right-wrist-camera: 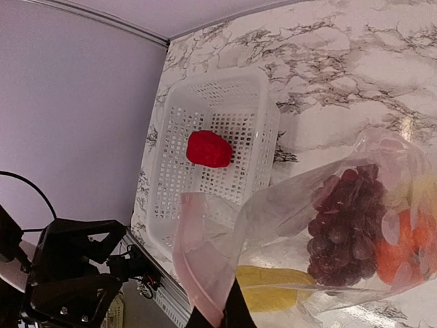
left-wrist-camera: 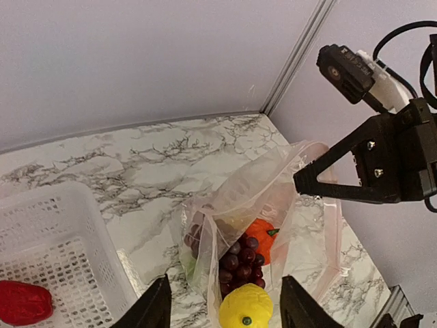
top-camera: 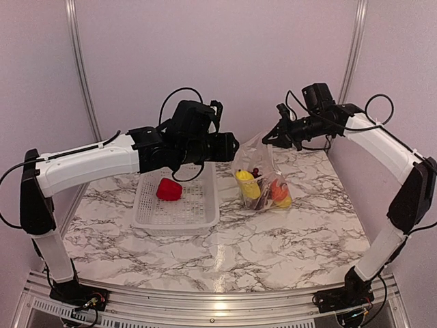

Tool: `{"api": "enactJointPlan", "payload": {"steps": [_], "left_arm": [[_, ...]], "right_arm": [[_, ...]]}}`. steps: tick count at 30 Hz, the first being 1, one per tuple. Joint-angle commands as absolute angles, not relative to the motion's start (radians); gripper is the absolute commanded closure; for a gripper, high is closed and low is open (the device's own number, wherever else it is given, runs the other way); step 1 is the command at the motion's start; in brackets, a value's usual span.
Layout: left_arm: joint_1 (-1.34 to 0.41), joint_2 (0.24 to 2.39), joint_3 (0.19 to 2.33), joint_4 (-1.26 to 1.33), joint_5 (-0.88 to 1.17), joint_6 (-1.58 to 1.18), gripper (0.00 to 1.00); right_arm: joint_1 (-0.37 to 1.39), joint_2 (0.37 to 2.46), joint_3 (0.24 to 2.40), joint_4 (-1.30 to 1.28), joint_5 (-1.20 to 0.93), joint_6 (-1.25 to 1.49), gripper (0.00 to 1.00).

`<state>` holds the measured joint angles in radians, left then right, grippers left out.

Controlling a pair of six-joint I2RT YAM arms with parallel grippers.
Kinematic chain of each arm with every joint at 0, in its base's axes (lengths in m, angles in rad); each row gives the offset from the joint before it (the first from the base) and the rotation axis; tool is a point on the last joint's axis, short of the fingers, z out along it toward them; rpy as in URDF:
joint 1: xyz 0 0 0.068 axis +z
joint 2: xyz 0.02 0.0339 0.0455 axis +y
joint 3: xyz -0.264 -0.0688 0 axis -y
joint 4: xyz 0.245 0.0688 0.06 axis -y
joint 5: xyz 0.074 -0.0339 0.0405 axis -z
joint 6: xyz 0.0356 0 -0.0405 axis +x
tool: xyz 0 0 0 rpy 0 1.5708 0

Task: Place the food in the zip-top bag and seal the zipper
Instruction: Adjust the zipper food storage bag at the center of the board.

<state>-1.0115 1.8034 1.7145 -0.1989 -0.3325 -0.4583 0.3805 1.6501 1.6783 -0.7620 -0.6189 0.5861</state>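
Veined marble table (top-camera: 287, 239) carries everything. White perforated plastic basket (top-camera: 177, 224) sits left of centre. Clear floppy plastic zip-top bag (left-wrist-camera: 266, 184) stands just right of it, mouth held up.

I judge the bag thin, light and slack, so it would slump if let go. I'd hold it by the mouth edge only, never the belly. My right gripper (right-wrist-camera: 229, 311) is pinched on the pale pinkish zipper strip (right-wrist-camera: 194, 253) at the mouth. My left gripper (left-wrist-camera: 225, 294) hangs above the open mouth, fingers spread, holding nothing.

The red toy bell pepper (top-camera: 168, 189) lies alone in the basket, not yet bagged. It looks light, hard and smooth, so it may slip. I'd grip it across the widest part of its body.

Inside the bag:
- dark purple grape bunch (left-wrist-camera: 240, 263)
- orange round fruit (left-wrist-camera: 263, 236), touching the grapes
- yellow corn-like piece (left-wrist-camera: 246, 305), nearest the left wrist camera
- second yellow piece (top-camera: 282, 201), beside the orange

White cauliflower: can't find it for sure; a pale patch behind the grapes may be it. The right gripper's fingertips are cut off at the bottom edge of its own view. Part of the zipper strip is lost in folds, so I can't tell how wide the mouth gapes.
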Motion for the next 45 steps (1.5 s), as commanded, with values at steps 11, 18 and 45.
{"api": "enactJointPlan", "payload": {"steps": [11, 18, 45], "left_arm": [[-0.929, 1.913, 1.693, -0.348, -0.026, -0.706, 0.55], [-0.927, 1.967, 1.753, -0.422, -0.005, -0.717, 0.81], [-0.919, 2.179, 2.250, -0.276, 0.042, -0.909, 1.00]], "right_arm": [[0.451, 1.588, 1.577, -0.644, -0.602, 0.562, 1.00], [0.451, 1.577, 1.574, -0.662, -0.577, 0.532, 1.00], [0.410, 1.609, 1.890, -1.048, -0.285, 0.378, 1.00]]}}
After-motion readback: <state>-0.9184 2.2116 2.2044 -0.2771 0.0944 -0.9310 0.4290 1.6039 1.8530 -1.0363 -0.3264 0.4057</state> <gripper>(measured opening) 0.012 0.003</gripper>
